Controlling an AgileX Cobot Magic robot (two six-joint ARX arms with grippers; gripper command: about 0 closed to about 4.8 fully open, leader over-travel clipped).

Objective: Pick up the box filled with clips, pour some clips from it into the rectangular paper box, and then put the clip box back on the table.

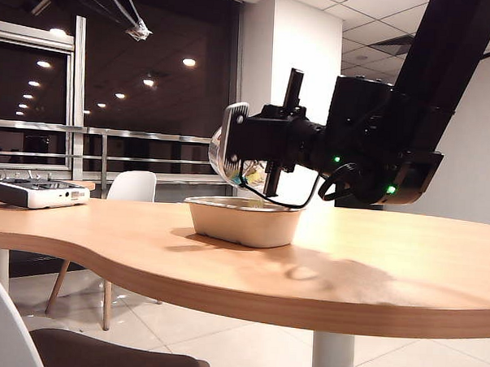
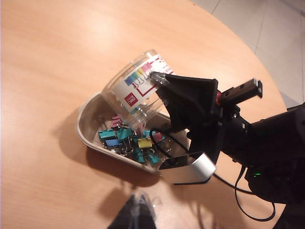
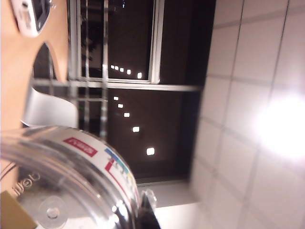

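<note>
Exterior view, from the left: a white-grey controller (image 1: 39, 193) lay at the far left edge of the table (image 1: 371, 278), with a white chair (image 1: 133, 186) behind the table past it. Near the table's middle stood the rectangular paper box (image 1: 243, 222), a beige tray with a rolled rim. Directly above it the right gripper (image 1: 248, 151) held the box filled with clips (image 1: 219, 154), a clear round jar tipped on its side with its mouth turned down toward the tray. The black right arm reached in from the upper right, green lights glowing on its wrist.

In the left wrist view the same jar (image 2: 131, 90) hung tilted over the far end of the tray (image 2: 83, 124), its coloured label uppermost, and the right gripper (image 2: 183, 102) was clamped around it with its jaws closed on the jar's wall. The clips (image 2: 128, 140), teal, yellow and pink, lay heaped inside the tray below the jar's mouth. The left gripper (image 2: 135, 217) appeared only as a dark tip at the picture's edge, raised well clear of the table and the tray; its jaws were closed with nothing between them.

The right wrist view showed the jar's clear wall and label (image 3: 71, 167) close against the camera, with dark windows and a tiled ceiling beyond.
</note>
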